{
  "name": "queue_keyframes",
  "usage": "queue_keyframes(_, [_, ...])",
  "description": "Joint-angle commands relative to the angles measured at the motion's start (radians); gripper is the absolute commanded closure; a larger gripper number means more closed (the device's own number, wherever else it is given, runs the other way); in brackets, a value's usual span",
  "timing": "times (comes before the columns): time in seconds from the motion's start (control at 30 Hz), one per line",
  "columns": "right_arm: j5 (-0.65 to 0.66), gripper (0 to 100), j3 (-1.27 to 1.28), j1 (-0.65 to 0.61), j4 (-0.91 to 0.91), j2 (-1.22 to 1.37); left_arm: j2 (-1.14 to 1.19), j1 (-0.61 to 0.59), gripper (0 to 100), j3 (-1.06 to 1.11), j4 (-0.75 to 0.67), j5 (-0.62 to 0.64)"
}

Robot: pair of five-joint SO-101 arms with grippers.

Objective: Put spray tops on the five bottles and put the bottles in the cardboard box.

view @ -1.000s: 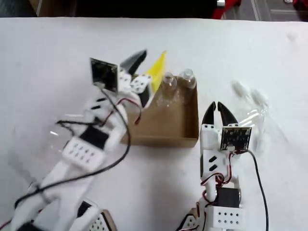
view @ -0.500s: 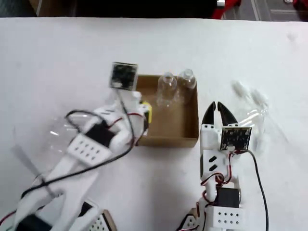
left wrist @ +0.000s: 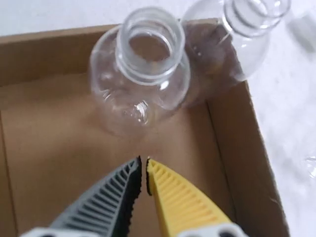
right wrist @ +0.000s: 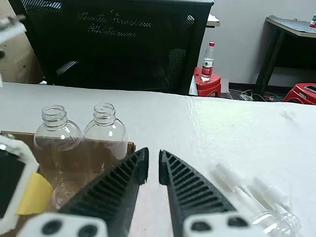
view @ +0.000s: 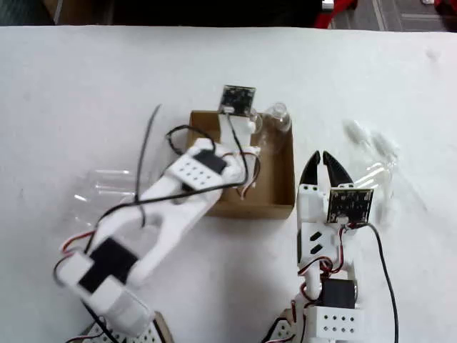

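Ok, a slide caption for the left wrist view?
Shut left gripper over the cardboard box, facing two capless clear bottles.

box (view: 275,204): open brown cardboard, mid-table.
standing bottles (right wrist: 105,136): two, clear, uncapped, upright, side by side in box's far right corner.
spray tops (view: 368,139): white, loose, on table right of box.
lying bottles (view: 375,174): clear, on table, both sides of box.

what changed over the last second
The left arm swung from the left rim of the cardboard box to above its inside. The left gripper, spread open a second ago, is now shut and empty, pointing at the nearer of the two uncapped bottles. The right gripper, the box, both bottles and the loose spray tops on the table stayed put.
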Motion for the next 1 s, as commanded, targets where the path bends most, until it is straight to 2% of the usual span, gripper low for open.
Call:
queue_keyframes(0.0, [0.009,97.0,0.003,-0.002,0.005,0.005,0.068,-0.013,98,-0.121,-0.023,0.011])
queue_keyframes(0.1, [0.009,97.0,0.003,-0.002,0.005,0.005,0.073,-0.013,98,-0.127,-0.032,0.011])
queue_keyframes(0.3, [0.009,97.0,0.003,-0.002,0.005,0.005,0.081,-0.05,98,-0.089,-0.175,0.011])
queue_keyframes(0.43, [0.009,97.0,0.003,-0.002,0.005,0.005,0.081,-0.054,98,-0.052,-0.219,0.011])
queue_keyframes(0.77, [0.009,97.0,0.003,-0.002,0.005,0.005,0.082,-0.05,98,-0.049,-0.233,0.005])
queue_keyframes(0.97, [0.009,97.0,0.003,-0.002,0.005,0.005,0.07,-0.045,98,-0.048,-0.176,0.005])
